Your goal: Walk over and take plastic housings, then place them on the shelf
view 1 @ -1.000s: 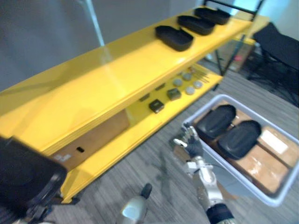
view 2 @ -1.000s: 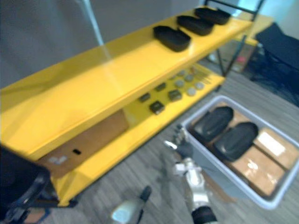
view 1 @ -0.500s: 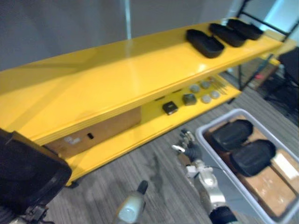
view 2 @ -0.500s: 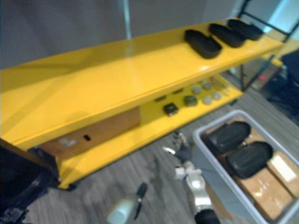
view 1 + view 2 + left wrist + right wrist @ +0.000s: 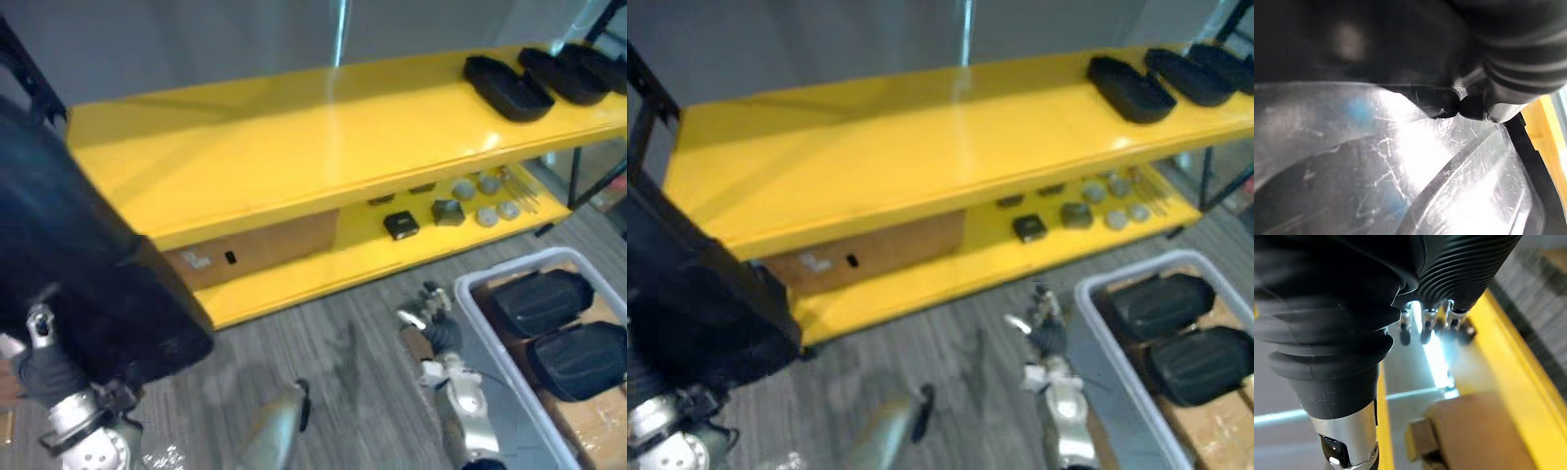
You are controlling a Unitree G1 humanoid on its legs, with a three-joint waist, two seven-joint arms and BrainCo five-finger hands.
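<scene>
My left hand [image 5: 41,370] at the lower left is shut on a large black plastic housing [image 5: 83,264], held up in front of the left end of the yellow shelf [image 5: 313,137]. In the left wrist view a dark fingertip [image 5: 1469,105] pinches the housing's rim [image 5: 1425,95]. Three more black housings lie on the shelf top at the far right, the nearest housing [image 5: 506,88] ahead of the others. Two housings [image 5: 541,302] [image 5: 584,358] lie in a grey bin [image 5: 468,296]. My right hand [image 5: 438,328] hangs open beside the bin's left wall, holding nothing.
The lower shelf board [image 5: 323,274] carries small dark blocks [image 5: 402,225] and round grey parts [image 5: 485,188]. A brown panel [image 5: 265,245] stands under the top board. Cardboard boxes [image 5: 1215,431] lie in the bin under the housings. Grey carpet [image 5: 343,362] spreads between me and the shelf.
The camera has swung left, so the shelf and bin sit further right. The held housing now covers more of the left side. My right hand stays beside the bin.
</scene>
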